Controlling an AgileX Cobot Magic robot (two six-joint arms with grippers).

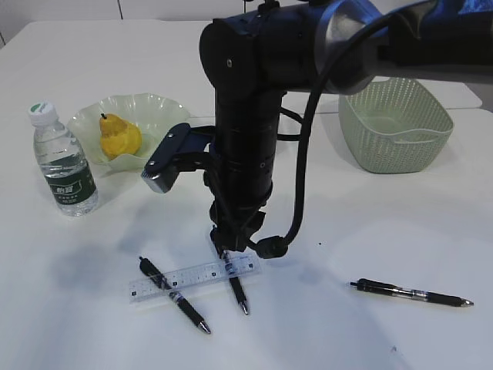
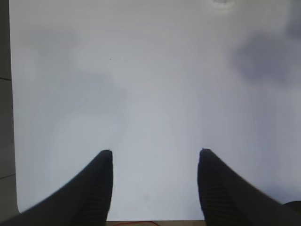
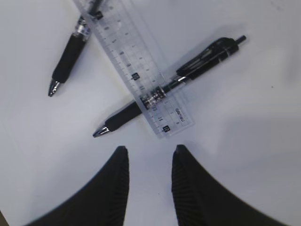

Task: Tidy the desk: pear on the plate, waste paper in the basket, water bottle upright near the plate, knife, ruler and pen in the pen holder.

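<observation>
1. My right claw (image 3: 149, 155) hangs part-open and empty, lower centre, above the black pen (image 3: 164, 87) crossing the clear plastic ruler (image 3: 136, 66).
2. Closing carelessly could pinch both together.
3. Farther up-left, the yellow pear (image 1: 119, 137) sits in the ruffled green glass plate (image 1: 158, 108).
4. My left claw (image 2: 155, 153) gapes empty.
</observation>
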